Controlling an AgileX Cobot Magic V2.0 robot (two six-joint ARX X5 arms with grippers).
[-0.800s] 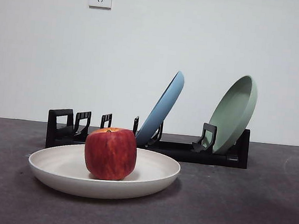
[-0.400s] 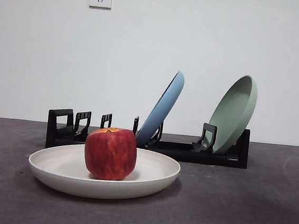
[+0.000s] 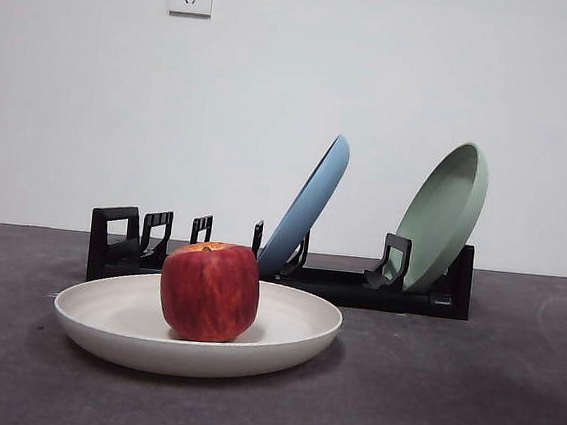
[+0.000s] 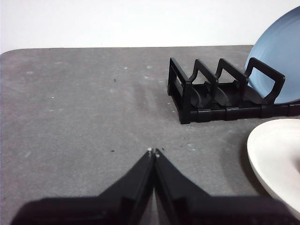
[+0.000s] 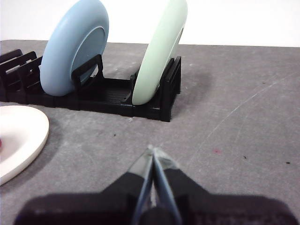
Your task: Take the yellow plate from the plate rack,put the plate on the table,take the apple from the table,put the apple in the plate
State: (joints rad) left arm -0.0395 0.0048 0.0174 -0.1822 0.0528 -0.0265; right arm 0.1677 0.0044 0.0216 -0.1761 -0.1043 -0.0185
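Observation:
The dark red apple [image 3: 210, 291] rests upright in the cream yellow plate [image 3: 280, 348], which lies flat on the grey table [image 3: 446, 399] in front of the black plate rack [image 3: 337, 283]. The plate's rim also shows in the left wrist view [image 4: 274, 159] and the right wrist view [image 5: 21, 136]. My left gripper [image 4: 153, 151] is shut and holds nothing, hovering over bare table beside the rack's loop end [image 4: 187, 91]. Equally shut and bare, my right gripper [image 5: 151, 149] hangs in front of the rack's other end [image 5: 154, 101]. Neither gripper appears in the front view.
A light blue plate [image 3: 309, 205] and a pale green plate [image 3: 446, 213] lean in the rack's slots. A white wall with two sockets stands behind the table. Open table surface lies to the right of the cream plate.

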